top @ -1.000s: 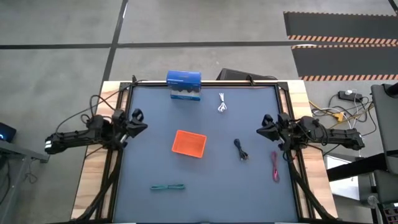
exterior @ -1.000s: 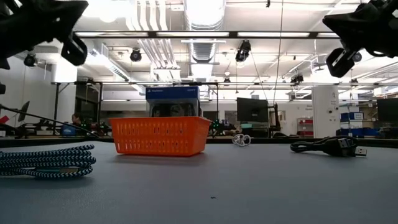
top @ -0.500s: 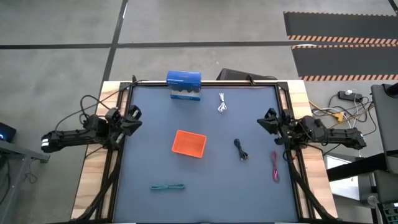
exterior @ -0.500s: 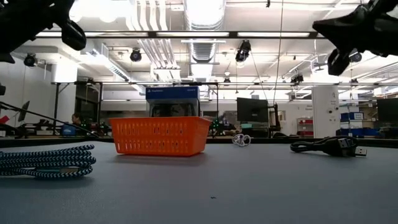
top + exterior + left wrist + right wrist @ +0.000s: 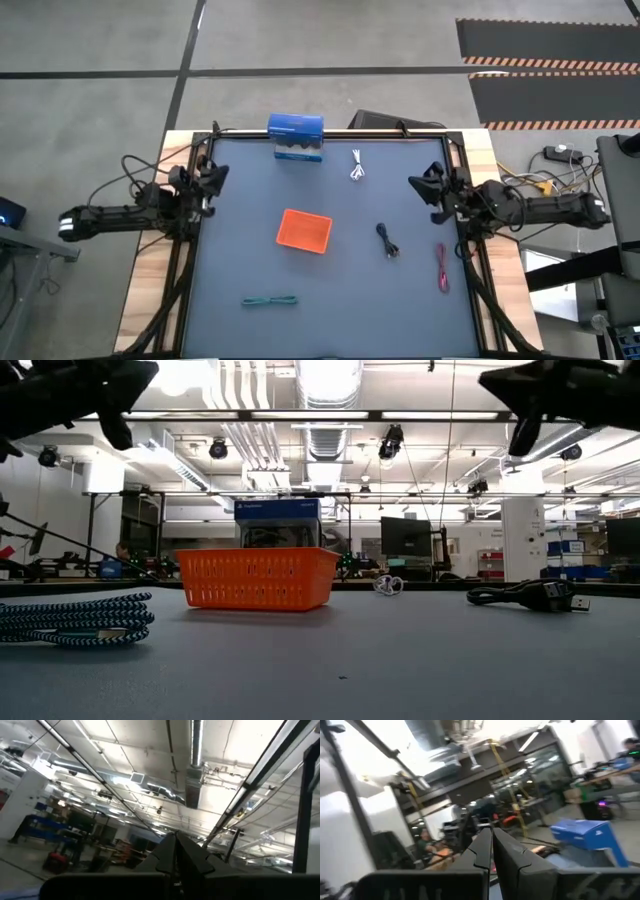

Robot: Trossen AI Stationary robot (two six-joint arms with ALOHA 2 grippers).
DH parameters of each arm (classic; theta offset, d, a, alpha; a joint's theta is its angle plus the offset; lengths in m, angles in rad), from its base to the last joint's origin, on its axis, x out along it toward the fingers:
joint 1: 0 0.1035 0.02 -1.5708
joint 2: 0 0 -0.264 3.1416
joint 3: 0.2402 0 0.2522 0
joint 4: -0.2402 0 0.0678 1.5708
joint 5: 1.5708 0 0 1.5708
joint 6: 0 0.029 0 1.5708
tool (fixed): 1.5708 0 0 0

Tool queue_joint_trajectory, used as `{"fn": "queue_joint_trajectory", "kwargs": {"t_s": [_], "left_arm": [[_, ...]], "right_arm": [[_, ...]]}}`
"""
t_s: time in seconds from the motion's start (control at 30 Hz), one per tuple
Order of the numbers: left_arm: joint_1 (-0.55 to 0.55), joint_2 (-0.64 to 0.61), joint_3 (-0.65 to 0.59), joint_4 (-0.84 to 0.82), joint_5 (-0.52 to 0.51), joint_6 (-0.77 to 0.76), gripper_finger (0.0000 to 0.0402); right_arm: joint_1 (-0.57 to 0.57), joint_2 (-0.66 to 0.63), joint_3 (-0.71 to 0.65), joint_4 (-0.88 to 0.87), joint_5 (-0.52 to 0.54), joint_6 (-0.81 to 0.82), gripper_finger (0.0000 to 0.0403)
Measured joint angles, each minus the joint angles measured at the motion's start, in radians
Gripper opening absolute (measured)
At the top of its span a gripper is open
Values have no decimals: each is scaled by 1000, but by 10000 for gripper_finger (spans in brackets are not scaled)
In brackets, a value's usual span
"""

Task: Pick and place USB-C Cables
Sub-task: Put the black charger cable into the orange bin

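An orange tray (image 5: 304, 230) sits mid-table, also in the low view (image 5: 258, 578). The white cable (image 5: 357, 168) lies near the far edge. The black cable (image 5: 387, 241) lies right of the tray, the red cable (image 5: 441, 268) by the right edge. The teal-green cable (image 5: 269, 300) lies near the front, and shows at the low view's left (image 5: 72, 619). My left gripper (image 5: 213, 175) hovers shut at the table's left edge, fingers together in its wrist view (image 5: 176, 851). My right gripper (image 5: 422, 186) hovers shut at the right edge (image 5: 489, 846).
A blue box (image 5: 296, 137) stands at the far edge, behind the tray. A raised black frame (image 5: 330, 132) borders the dark mat. Loose wires (image 5: 545, 180) lie off the table to the right. Bare mat stretches between the tray and each arm.
Both arms have risen and tipped their grippers upward; the wrist views now look at the ceiling and room. The left gripper shifted toward the far side. The right gripper shifted toward the far edge. The cables and tray stayed put.
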Motion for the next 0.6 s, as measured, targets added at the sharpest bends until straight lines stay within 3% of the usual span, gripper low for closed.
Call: {"fn": "queue_joint_trajectory", "kwargs": {"t_s": [0.3, 0.6], "left_arm": [[0, 45, 3, 87, -10, 112, 0], [0, 68, 3, 126, -32, 107, 0]], "right_arm": [[0, 209, 258, -142, 43, 80, 9], [-30, 400, 623, -755, 127, 207, 9]]}}
